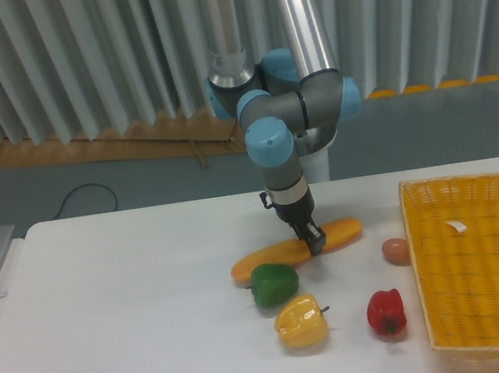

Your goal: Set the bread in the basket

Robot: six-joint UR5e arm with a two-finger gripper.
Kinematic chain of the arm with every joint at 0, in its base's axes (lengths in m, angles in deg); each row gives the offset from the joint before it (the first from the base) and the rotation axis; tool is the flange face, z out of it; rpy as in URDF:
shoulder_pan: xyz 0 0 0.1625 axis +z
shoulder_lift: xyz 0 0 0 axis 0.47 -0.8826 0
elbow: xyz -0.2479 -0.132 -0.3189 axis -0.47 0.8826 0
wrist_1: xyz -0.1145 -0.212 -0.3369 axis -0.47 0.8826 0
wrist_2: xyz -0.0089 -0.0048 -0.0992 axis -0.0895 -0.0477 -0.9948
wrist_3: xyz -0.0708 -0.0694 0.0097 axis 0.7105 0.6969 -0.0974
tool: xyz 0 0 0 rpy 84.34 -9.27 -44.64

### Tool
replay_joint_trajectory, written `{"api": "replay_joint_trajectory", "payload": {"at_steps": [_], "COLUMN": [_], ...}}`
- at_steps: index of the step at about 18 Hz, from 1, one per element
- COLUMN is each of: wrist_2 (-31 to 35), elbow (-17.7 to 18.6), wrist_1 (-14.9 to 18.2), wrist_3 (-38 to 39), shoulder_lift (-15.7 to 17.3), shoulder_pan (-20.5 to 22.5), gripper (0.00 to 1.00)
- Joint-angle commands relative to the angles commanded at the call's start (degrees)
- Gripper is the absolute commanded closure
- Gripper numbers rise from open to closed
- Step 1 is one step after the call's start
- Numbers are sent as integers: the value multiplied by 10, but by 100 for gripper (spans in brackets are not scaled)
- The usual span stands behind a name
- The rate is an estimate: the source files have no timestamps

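bread (277, 255) on table, gripper (313, 242) closed around its middle

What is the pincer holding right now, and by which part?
The pincer is closed on the bread, gripping it slightly right of its middle.

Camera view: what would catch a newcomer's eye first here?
The hand is down at the bread in the middle of the table. At the right edge sits the bright yellow basket, holding only a white tag. Green, yellow and red peppers lie in front of the bread.
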Motion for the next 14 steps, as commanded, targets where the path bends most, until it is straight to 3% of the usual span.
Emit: {"api": "replay_joint_trajectory", "payload": {"at_steps": [4, 5, 14], "wrist_2": [2, 1, -6], "elbow": [-4, -4, -21], "wrist_1": [1, 1, 7], "wrist_3": [6, 6, 5], "shoulder_lift": [-2, -2, 5], "shoulder_pan": [1, 1, 4], "gripper": [88, 94, 98]}}
